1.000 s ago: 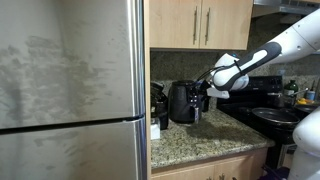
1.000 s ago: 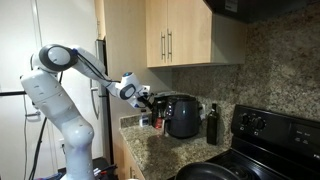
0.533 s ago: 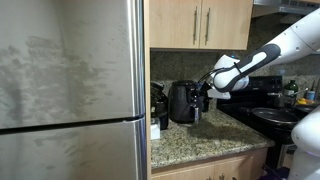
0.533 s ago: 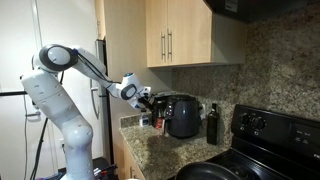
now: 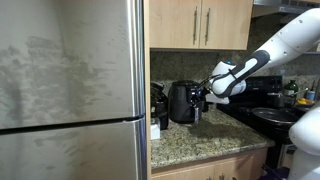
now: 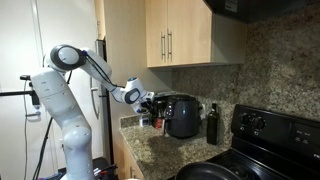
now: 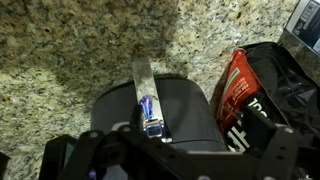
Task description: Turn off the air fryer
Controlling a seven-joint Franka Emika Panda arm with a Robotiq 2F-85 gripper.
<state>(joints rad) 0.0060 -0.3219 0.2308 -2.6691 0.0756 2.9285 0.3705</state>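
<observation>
The air fryer (image 5: 183,102) is a squat glossy black appliance on the granite counter, against the back wall; it shows in both exterior views (image 6: 183,115). In the wrist view its dark rounded body (image 7: 180,110) fills the lower middle, with a silver strip carrying a small blue light (image 7: 147,102). My gripper (image 5: 206,96) hovers close at the fryer's side, just short of it or touching; it also shows in an exterior view (image 6: 150,100). Its dark fingers (image 7: 160,160) are at the bottom of the wrist view, too dark to read.
A steel fridge (image 5: 70,90) stands beside the counter (image 5: 200,142). A black stove (image 6: 270,135) with a pan is on the other side. A dark bottle (image 6: 211,125) stands next to the fryer. A red bag (image 7: 235,90) lies beside it. Cabinets (image 6: 175,35) hang overhead.
The arm has shifted slightly, bringing the wrist a little lower and closer to the air fryer. The air fryer has not moved.
</observation>
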